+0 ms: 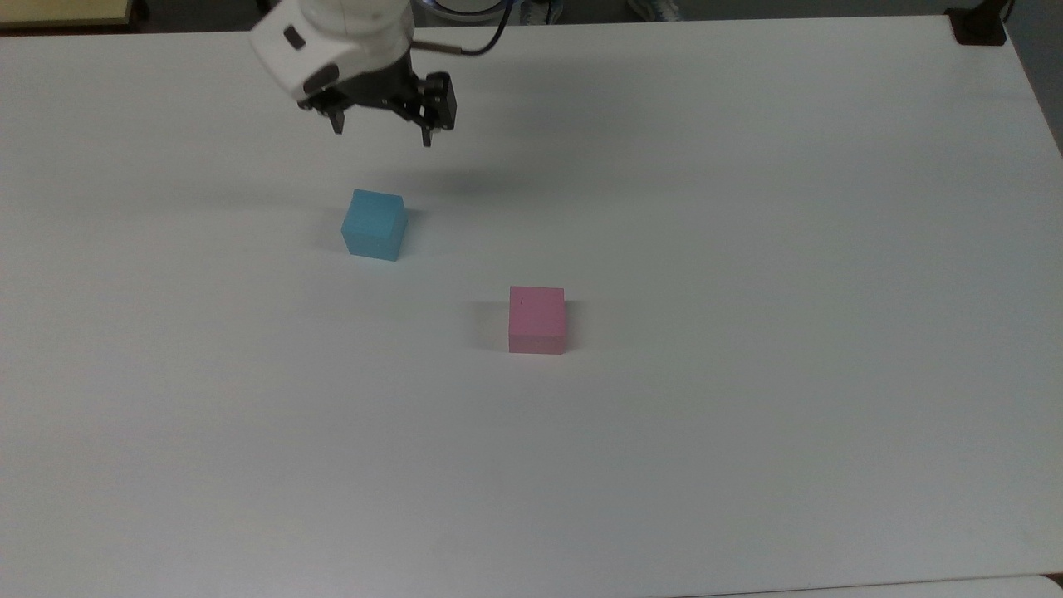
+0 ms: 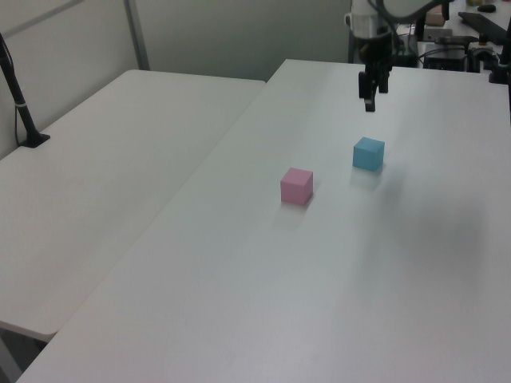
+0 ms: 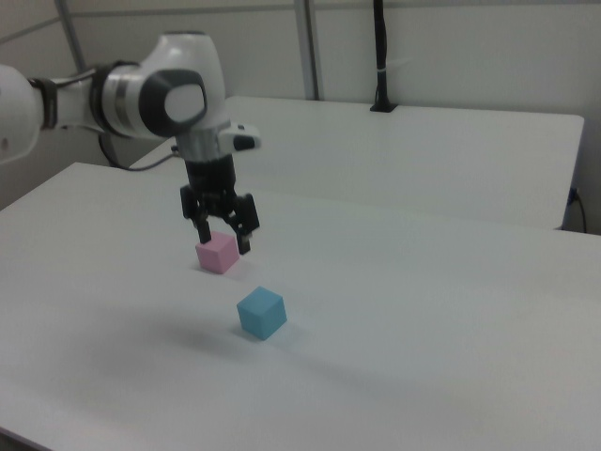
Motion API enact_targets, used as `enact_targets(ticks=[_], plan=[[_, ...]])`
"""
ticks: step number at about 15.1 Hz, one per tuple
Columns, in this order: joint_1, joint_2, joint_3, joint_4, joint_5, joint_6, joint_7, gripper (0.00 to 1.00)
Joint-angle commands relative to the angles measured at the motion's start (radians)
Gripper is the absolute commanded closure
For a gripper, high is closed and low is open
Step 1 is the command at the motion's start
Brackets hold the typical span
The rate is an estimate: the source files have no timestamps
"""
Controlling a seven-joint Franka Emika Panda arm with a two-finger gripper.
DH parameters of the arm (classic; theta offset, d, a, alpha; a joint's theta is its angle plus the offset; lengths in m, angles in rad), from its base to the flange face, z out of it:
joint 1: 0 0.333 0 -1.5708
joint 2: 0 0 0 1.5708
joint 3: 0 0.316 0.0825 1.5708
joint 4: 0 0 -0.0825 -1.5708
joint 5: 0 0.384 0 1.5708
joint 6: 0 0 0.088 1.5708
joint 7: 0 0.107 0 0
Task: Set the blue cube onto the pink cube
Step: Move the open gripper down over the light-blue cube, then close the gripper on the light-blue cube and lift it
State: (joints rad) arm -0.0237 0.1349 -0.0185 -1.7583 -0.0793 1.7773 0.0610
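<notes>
The blue cube (image 1: 374,224) (image 2: 368,153) (image 3: 260,312) rests on the white table (image 1: 747,249). The pink cube (image 1: 536,319) (image 2: 296,185) (image 3: 217,252), a tiny dark mark on its top, sits apart from it, lower right in the top view. My gripper (image 1: 382,137) (image 2: 369,104) (image 3: 223,241) hangs open and empty in the air, above the table. In the top view it lies just above the blue cube, with a clear gap between them. Its fingers point downward.
A second white table (image 2: 96,191) adjoins along the left view's left, with a black post (image 2: 20,104) on it. A dark clamp (image 1: 978,25) sits at the top view's upper right corner. Equipment (image 2: 463,40) stands behind the table's far end.
</notes>
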Motion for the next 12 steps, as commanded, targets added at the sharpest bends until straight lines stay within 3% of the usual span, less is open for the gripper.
enact_targets(ticks=[1,6,12], plan=[[-0.034,0.034,-0.001,-0.094,-0.007,0.112,-0.015,0.0],[-0.064,0.132,-0.001,-0.125,-0.008,0.226,-0.007,0.0],[-0.067,0.178,0.003,-0.124,-0.008,0.292,0.035,0.0]])
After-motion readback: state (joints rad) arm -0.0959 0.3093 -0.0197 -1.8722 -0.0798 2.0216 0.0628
